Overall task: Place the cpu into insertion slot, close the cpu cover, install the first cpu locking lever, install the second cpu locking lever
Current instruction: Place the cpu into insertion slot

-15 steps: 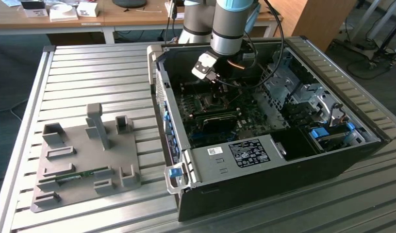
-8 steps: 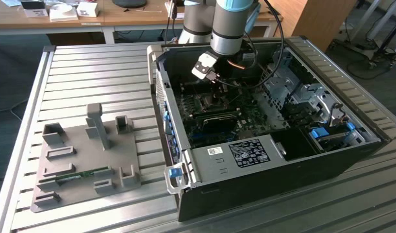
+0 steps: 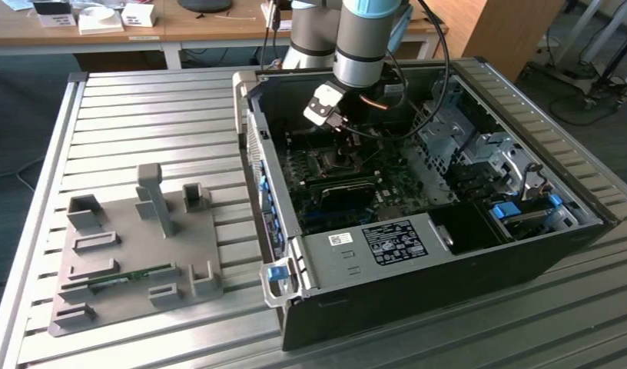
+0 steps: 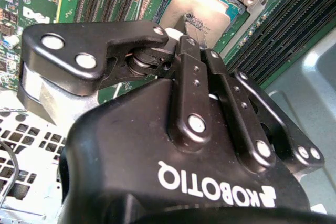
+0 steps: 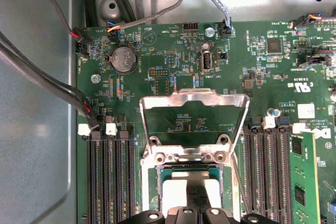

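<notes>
Fingers [image 4: 185,45] together, holding nothing, tips down on chip [image 4: 210,6], probably nudging it level. Chip lies flat in socket [image 5: 153,182]. Cover [image 5: 194,96] stands hinged up, leaving socket open.

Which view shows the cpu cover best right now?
First wrist view: the cpu cover stands open, whole frame visible. Second wrist view catches perhaps one corner; in the exterior view it is too small to tell.
</notes>
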`<state>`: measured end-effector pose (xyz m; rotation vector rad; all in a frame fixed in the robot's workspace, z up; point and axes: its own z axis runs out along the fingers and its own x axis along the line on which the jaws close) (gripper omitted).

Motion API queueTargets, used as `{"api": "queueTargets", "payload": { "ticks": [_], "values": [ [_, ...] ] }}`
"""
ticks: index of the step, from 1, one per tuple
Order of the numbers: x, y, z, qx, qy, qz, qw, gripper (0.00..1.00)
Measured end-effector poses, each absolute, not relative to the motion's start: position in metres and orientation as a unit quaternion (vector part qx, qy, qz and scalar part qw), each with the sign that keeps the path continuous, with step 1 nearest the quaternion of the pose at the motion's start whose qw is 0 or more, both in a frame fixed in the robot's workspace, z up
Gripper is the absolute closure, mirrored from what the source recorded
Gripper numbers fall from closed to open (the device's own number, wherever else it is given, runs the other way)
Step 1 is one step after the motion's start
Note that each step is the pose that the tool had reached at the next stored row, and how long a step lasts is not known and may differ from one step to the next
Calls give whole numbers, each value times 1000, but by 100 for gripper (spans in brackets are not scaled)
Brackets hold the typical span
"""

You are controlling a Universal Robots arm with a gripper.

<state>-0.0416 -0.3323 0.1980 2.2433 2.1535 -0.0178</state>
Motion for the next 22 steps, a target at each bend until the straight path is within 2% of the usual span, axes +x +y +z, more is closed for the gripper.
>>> {"api": "queueTargets", "payload": {
  "ticks": [22],
  "values": [
    [-42, -332, 197, 721, 692, -6, 16, 90]
  ]
}}
